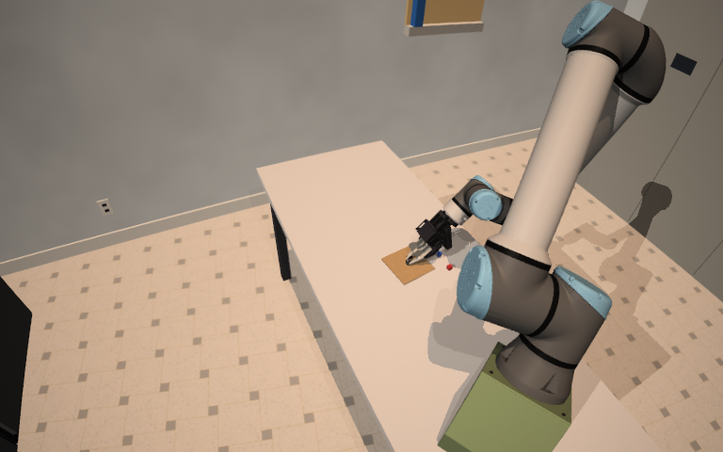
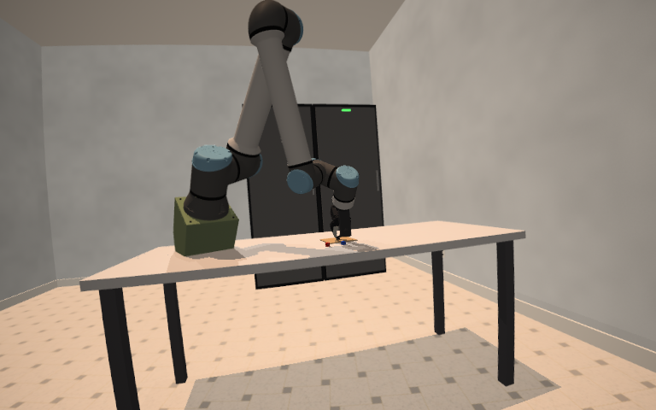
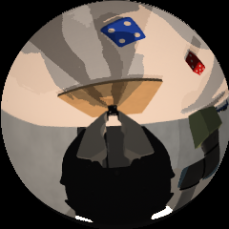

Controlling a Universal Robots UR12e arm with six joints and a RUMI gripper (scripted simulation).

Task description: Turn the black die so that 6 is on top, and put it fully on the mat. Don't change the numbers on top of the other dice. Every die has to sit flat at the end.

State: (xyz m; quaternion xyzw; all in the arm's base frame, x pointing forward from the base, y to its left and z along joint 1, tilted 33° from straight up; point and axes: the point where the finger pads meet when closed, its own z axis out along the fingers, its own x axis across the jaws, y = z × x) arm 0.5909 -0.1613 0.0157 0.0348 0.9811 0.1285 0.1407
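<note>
At the tips of the two-jaw gripper [image 1: 409,261] [image 2: 337,237] [image 3: 113,114], the black die [image 1: 409,262] [image 2: 337,238] [image 3: 113,110] is pinched between the closed-in fingers. Its pips are too small to read, so its upper number cannot be told. Directly around the tips lies the square orange-brown mat [image 1: 405,274] [image 2: 325,240] [image 3: 140,95], with the die over its surface; whether the die touches it cannot be told.

Out from the fingers, just beyond the mat's edge, the blue die [image 1: 440,254] [image 2: 343,243] [image 3: 122,31] sits on the pale table [image 1: 343,201] [image 2: 423,233] [image 3: 29,105], four light pips showing in the wrist view. A little farther toward the arm's base is the red die [image 1: 449,266] [image 2: 327,244] [image 3: 195,63], also off the mat and apart from the blue one. Shadows fall over the table near both.

Above the gripper, the UR12e arm [image 1: 561,145] [image 2: 285,96] folds up to a high elbow, then down to its foot on a green mounting block [image 1: 500,420] [image 2: 207,238] [image 3: 204,126], well apart from the mat. Farthest out, behind the table in the exterior view, stands a dark two-door cabinet [image 2: 347,152] with a green light near its top.
</note>
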